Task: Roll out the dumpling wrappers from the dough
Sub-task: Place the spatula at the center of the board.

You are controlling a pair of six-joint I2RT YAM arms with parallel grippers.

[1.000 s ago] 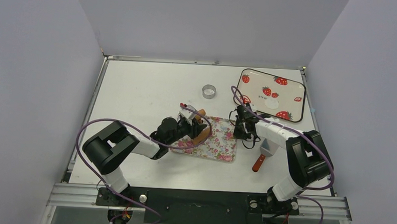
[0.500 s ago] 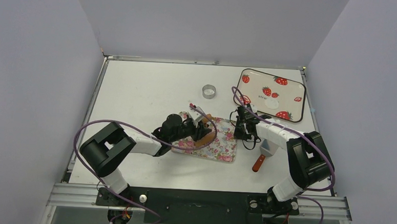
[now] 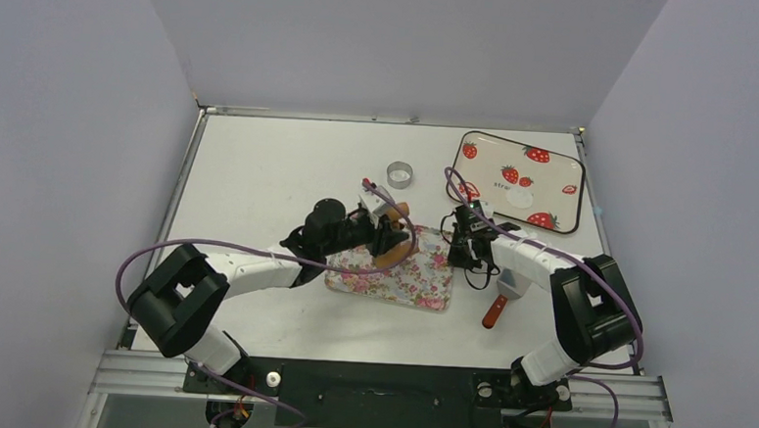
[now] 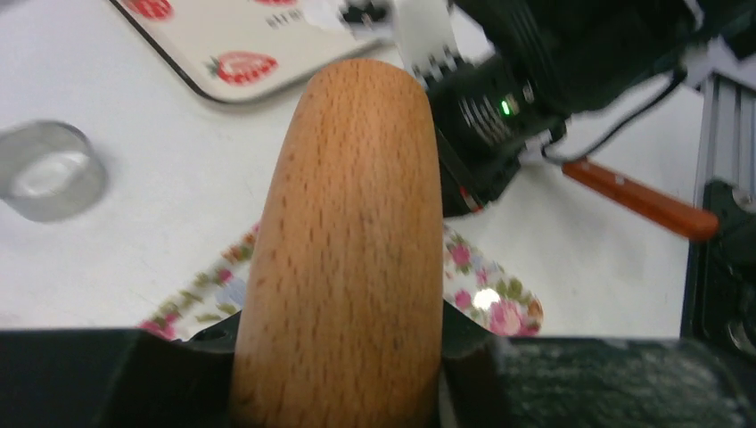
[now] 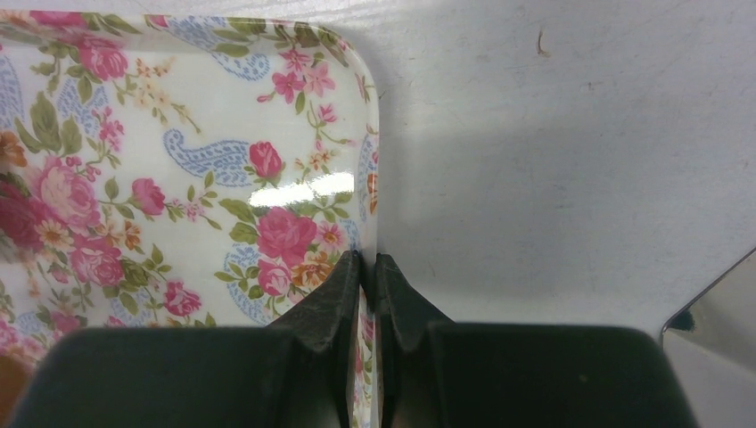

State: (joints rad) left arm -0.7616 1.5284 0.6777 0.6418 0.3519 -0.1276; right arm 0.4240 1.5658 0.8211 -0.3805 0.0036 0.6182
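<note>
Wooden rolling pin (image 4: 348, 241) is clamped in the left pincer (image 3: 386, 236) and lies across the floral tray (image 3: 421, 280) beneath it. No dough is visible; it is probably hidden under the pin. The right pincer (image 5: 367, 267) is pinched on that tray's rim. Beyond it, one dumpling wrapper (image 3: 521, 197) lies on the strawberry tray (image 3: 554, 174). Rolling appears unfinished.

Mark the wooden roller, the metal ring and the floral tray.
wooden roller (image 4: 348, 241), left wrist view, middle of its barrel.
metal ring (image 3: 399, 182), top external view, its near wall.
floral tray (image 5: 267, 160), right wrist view, bare patterned surface by its corner.
</note>
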